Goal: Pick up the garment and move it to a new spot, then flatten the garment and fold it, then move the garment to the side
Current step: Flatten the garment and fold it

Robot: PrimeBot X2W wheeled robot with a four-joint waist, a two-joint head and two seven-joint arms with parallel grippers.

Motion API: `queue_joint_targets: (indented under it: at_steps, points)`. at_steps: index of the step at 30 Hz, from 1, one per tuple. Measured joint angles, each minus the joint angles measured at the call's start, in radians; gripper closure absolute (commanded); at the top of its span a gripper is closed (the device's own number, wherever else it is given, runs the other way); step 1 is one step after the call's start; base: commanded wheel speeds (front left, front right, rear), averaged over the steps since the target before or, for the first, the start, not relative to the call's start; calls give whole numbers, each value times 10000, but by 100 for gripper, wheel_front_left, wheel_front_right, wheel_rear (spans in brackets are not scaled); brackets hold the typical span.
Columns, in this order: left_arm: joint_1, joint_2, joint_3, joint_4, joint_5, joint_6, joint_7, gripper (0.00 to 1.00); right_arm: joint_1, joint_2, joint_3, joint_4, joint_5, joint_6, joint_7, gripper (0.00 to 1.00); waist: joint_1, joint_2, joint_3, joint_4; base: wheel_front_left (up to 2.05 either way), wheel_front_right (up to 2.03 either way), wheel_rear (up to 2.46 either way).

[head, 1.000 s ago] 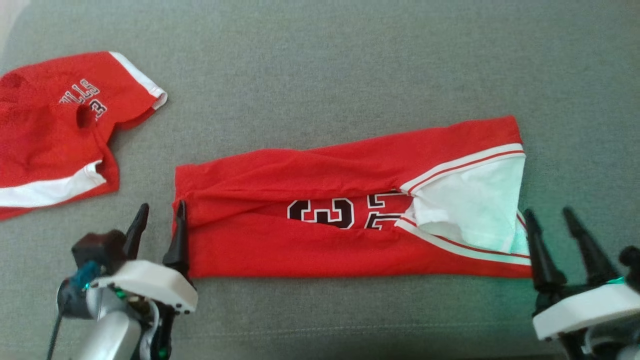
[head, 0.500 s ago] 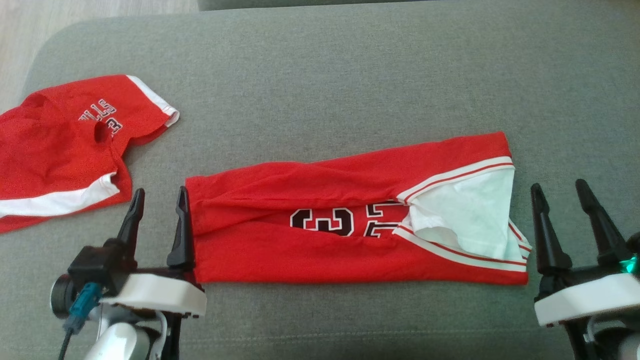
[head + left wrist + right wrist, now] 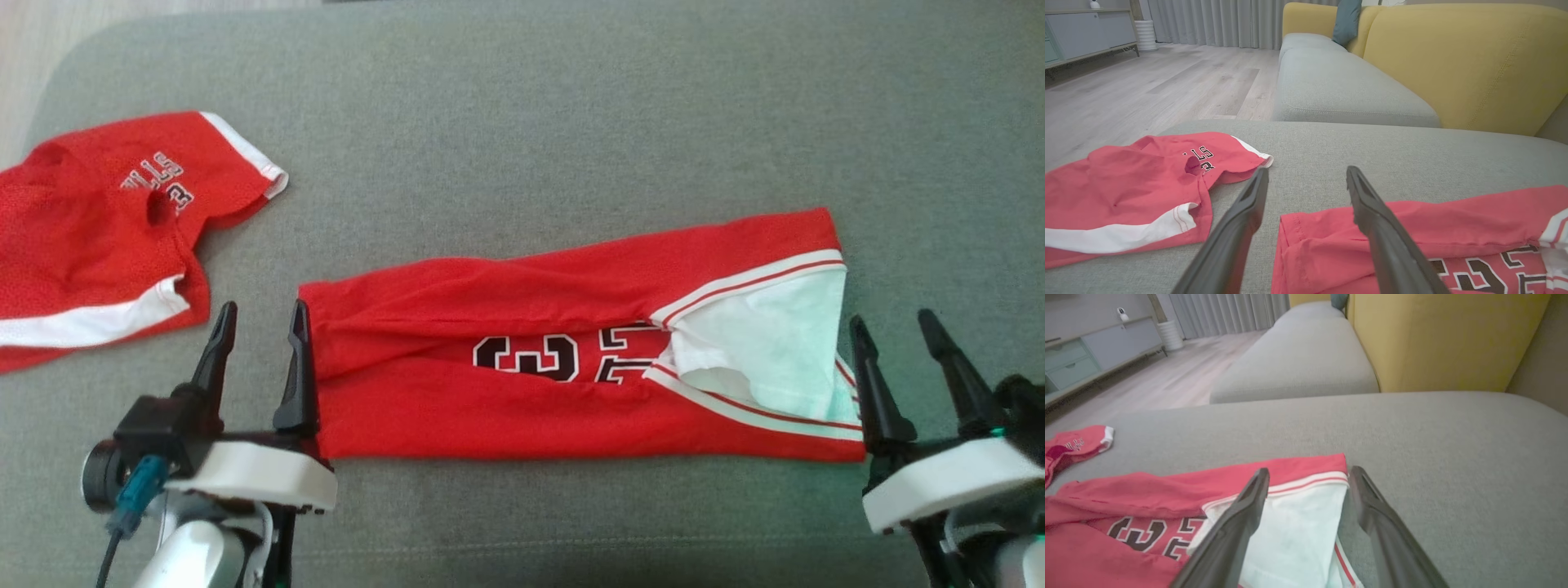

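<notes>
Garment point(image 3: 408, 408) lies folded on sofa cushion point(image 3: 571, 122); your left gripper point(image 3: 264, 307), right gripper point(image 3: 891, 318) both spread wide, empty, at ends.

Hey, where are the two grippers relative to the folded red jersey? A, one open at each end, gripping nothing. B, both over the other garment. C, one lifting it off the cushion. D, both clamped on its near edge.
A: the left gripper stands open at the left end of the jersey, the right gripper open at its right end, with it flat on the cushion.
</notes>
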Motion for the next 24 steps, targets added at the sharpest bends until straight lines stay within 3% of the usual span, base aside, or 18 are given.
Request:
queue_joint_targets:
  at_steps: [11, 21, 22, 23, 24]
  points:
    - [-872, -267, -201, 383, 90, -188, -2, 0, -1409, -966, 343, 2366, 504, 0, 899, 0, 2, 0, 1104, 301, 0, 0, 0]
    - [-1021, -541, 104, 495, 366, -453, -2, 0, -1973, -1145, 385, 2792, 1290, 2, 2966, 0, 1, 0, 1579, 555, 0, 0, 0]
    - [-1024, -585, 115, 495, 366, -462, -2, 0, -1985, -1139, 372, 2738, 1471, 2, 3147, 25, 1, 0, 1581, 565, 0, 0, 0]
    - [-1024, -633, 127, 497, 387, -537, -2, 0, -1983, -1141, 366, 2683, 1572, 0, 3239, 25, 1, 0, 1577, 574, 0, 0, 0]
    - [-1026, -665, 130, 497, 449, -545, -2, 0, -1981, -1135, 360, 2648, 1624, 0, 3356, 74, 1, 0, 1572, 583, 0, 0, 0]
